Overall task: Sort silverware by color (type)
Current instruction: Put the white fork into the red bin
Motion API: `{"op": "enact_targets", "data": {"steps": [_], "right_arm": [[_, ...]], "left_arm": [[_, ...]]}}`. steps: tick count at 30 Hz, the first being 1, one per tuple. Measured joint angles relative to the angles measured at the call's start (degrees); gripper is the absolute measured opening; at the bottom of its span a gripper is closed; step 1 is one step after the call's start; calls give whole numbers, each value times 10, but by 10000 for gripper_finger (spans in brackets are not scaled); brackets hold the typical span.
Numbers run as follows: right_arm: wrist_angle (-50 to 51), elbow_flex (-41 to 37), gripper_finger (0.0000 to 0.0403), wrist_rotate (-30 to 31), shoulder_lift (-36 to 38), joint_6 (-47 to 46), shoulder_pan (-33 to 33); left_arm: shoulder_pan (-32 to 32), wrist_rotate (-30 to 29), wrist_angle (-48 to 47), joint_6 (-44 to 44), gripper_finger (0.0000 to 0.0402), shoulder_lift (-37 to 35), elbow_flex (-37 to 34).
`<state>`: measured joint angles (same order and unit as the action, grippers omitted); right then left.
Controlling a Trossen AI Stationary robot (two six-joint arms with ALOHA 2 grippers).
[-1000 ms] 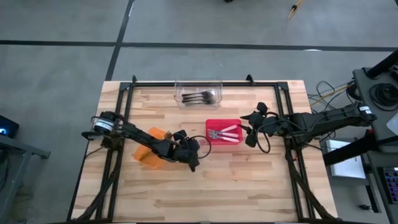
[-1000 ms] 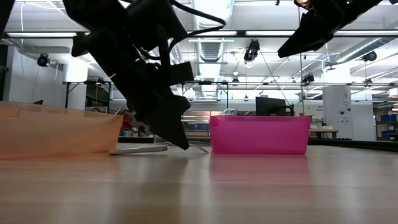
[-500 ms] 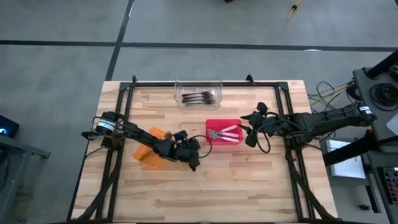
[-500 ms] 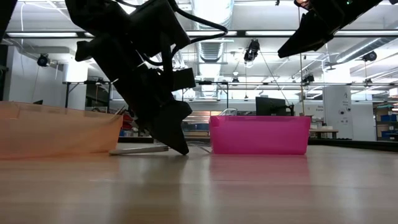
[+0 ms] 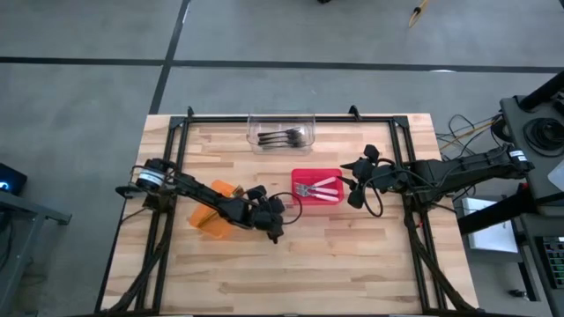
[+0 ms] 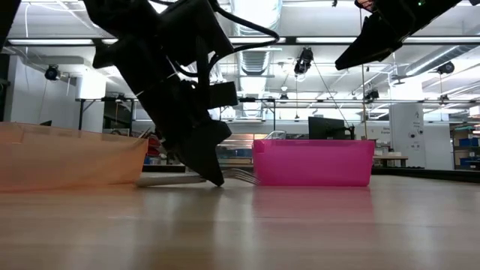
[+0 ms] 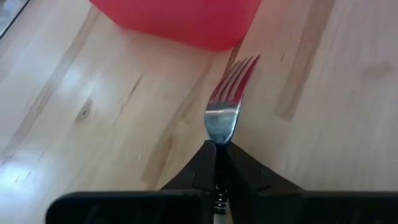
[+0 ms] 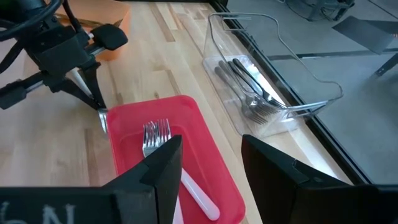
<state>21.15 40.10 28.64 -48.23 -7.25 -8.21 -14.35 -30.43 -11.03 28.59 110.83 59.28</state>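
Observation:
A silver fork [image 7: 231,93] lies on the wood just near and left of the red bin [image 5: 328,172], its tines toward the bin. My left gripper [image 7: 217,163] is shut on it and also shows in the high view [image 5: 275,234] and the low view [image 6: 216,177]. Silver forks [image 8: 157,134] lie in the red bin. Dark utensils [image 8: 250,84] lie in the clear bin [image 5: 282,120] at the far edge. My right gripper [image 8: 214,168] hangs open above the red bin's right end [image 5: 355,187]. My left gripper pinches the fork's neck [image 7: 219,132], just behind the tines, between its two fingertips [image 7: 205,160]. The fingers slant down from the table's left and point along the fork. The fork stays about level at table height, its handle [image 6: 166,180] running back under the gripper toward the orange bin.
An orange bin [image 5: 210,218] sits under my left arm, left of the fork. A black frame [image 5: 291,118] runs around the table's far and side edges. Bare wood spreads over the near half of the table [image 5: 291,273].
My left gripper has shut its fingers on the silver fork's neck while staying in place beside the red bin. The fork stays low at the table. My right arm has kept still.

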Motion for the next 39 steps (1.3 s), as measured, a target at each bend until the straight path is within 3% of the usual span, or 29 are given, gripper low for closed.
{"op": "enact_targets", "data": {"steps": [9, 15, 22, 27, 33, 39], "right_arm": [[0, 0, 157, 0, 0, -1, 0], [-8, 0, 157, 0, 0, -2, 0], [-72, -1, 157, -1, 0, -2, 0], [-210, -24, 157, -6, -14, 24, -5], [-477, -70, 157, -2, -86, 72, -16], [-739, -92, 157, -1, -205, 112, -22]], "left_arm": [[-28, -23, -78, -3, 1, -47, 27], [-33, -54, -81, -70, 1, -103, 27], [-33, -184, -38, -199, 1, -199, 28], [-32, -299, 113, -256, 0, -241, 24], [-31, -354, 223, -302, 0, -221, 21], [-31, -385, 318, -323, 0, -177, 21]]}}
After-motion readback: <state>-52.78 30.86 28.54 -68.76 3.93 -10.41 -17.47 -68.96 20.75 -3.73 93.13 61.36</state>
